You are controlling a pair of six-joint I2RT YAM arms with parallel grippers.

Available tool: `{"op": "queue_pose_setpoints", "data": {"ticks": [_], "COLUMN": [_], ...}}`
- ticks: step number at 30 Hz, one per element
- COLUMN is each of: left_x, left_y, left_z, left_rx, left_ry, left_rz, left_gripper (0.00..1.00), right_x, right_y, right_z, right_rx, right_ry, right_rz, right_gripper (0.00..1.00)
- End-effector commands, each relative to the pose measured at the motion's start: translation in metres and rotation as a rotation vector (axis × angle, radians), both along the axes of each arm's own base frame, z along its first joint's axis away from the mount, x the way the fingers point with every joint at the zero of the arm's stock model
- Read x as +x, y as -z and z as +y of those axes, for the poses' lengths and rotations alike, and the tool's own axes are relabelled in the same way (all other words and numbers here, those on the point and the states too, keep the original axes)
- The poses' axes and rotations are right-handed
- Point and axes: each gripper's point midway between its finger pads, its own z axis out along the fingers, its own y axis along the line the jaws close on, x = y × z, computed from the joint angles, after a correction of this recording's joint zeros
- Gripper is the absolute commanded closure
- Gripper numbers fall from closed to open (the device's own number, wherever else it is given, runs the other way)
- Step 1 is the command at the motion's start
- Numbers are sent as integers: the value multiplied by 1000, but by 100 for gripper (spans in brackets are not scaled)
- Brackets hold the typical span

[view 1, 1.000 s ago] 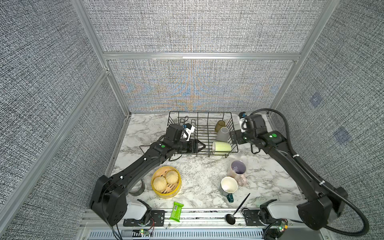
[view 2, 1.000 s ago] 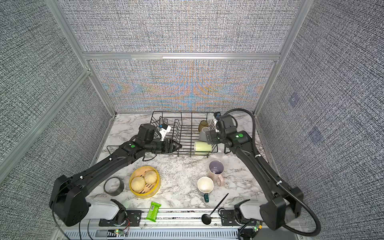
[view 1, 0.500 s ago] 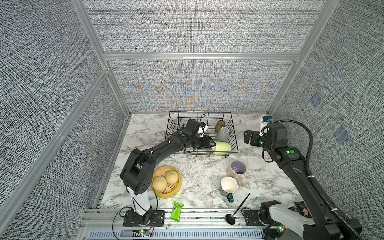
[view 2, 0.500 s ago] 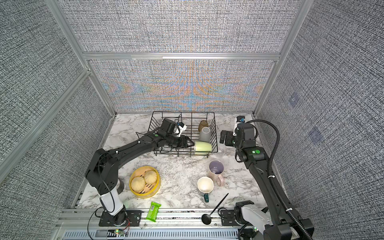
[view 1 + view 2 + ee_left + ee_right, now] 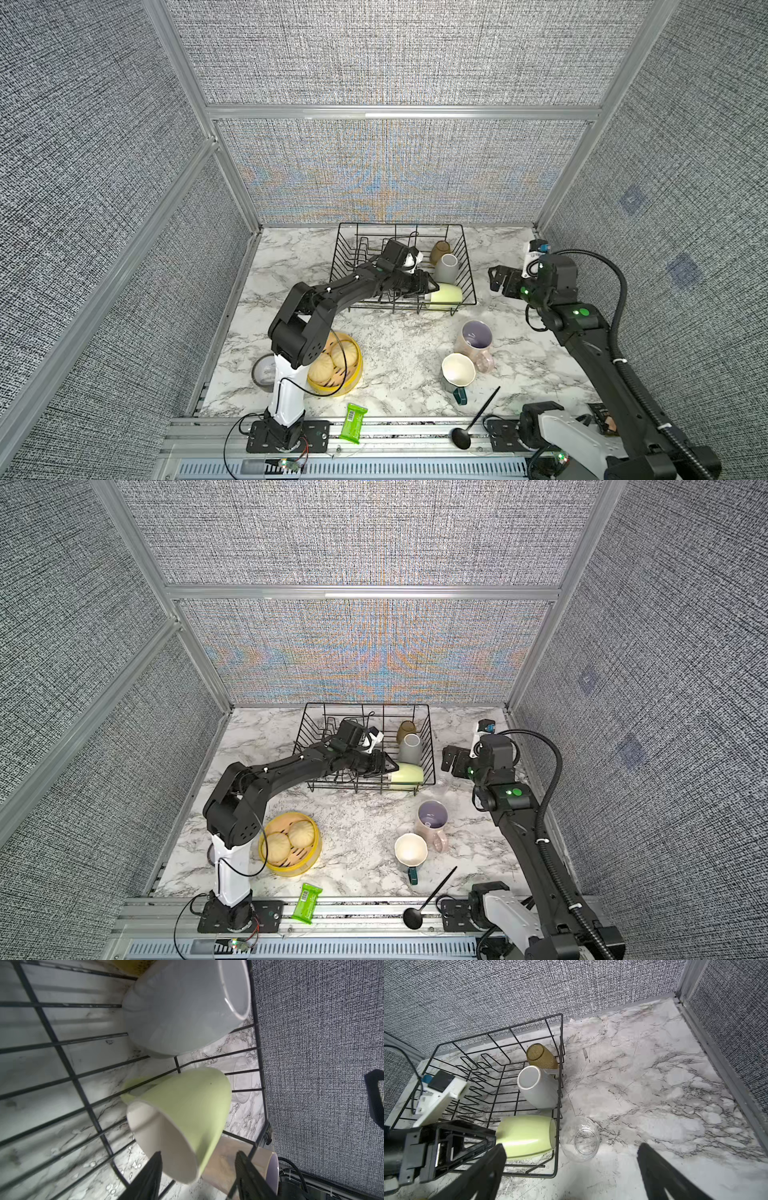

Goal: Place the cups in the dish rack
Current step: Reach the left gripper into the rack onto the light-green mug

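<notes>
The left fingers [image 5: 148, 1178] are standing about half apart inside the dish rack [image 5: 401, 225], straddling the rim of the pale green mug [image 5: 187, 1109]. One finger is sitting in front of its open mouth. The other is lying outside its wall with a clear gap, so they are not clamping it. The right fingers [image 5: 483, 1174] are spreading as wide as they go and holding nothing, hovering above the counter [image 5: 395, 345] just to the right of the rack.

The pale green mug is lying on its side in the rack's front right corner, its mouth facing the left arm. Behind it the grey-white mug [image 5: 446, 267] is leaning against the rack's right wall. The amber tumbler [image 5: 439, 251] is lying in the back right corner, just behind that mug. The clear glass [image 5: 580, 1139] is standing on the counter, just outside the right wall and beside the green mug.

The pink mug [image 5: 473, 343], purple inside, is standing upright on the counter in front of the rack's right corner. The dark teal mug [image 5: 457, 370] is standing upright just in front of it, handle pointing to the front edge.

The yellow steamer basket [image 5: 355, 384] with buns is sitting near the left arm's base. A green packet [image 5: 353, 424] and a black spoon [image 5: 476, 419] are lying at the front edge.
</notes>
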Motion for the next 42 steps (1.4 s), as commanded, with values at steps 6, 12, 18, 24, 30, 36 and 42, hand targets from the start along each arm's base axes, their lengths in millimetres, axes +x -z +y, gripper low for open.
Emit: {"op": "queue_pose_setpoints", "data": {"ticks": [6, 12, 18, 24, 30, 36, 42], "left_x": [2, 1, -1, -9, -13, -19, -25], "left_y": [-2, 1, 1, -2, -17, -41, -85], "left_z": [-24, -35, -36, -29, -21, -14, 8], "left_rx": [-97, -121, -123, -115, -95, -105, -127], "left_ry": [33, 41, 37, 47, 50, 58, 60], "left_rz": [25, 45, 52, 55, 9, -33, -109], "left_gripper": [53, 61, 69, 94, 100, 100, 100], "right_x": [1, 1, 0, 2, 2, 1, -1], "right_y": [-5, -5, -2, -1, 2, 2, 2], "right_z": [4, 2, 2, 1, 1, 1, 15], "right_rx": [37, 43, 51, 62, 70, 73, 143], "right_ry": [-18, -19, -21, -23, -24, -29, -83], "right_rz": [-27, -30, -18, -13, -10, -11, -5], "right_gripper": [1, 1, 1, 1, 1, 1, 1]}}
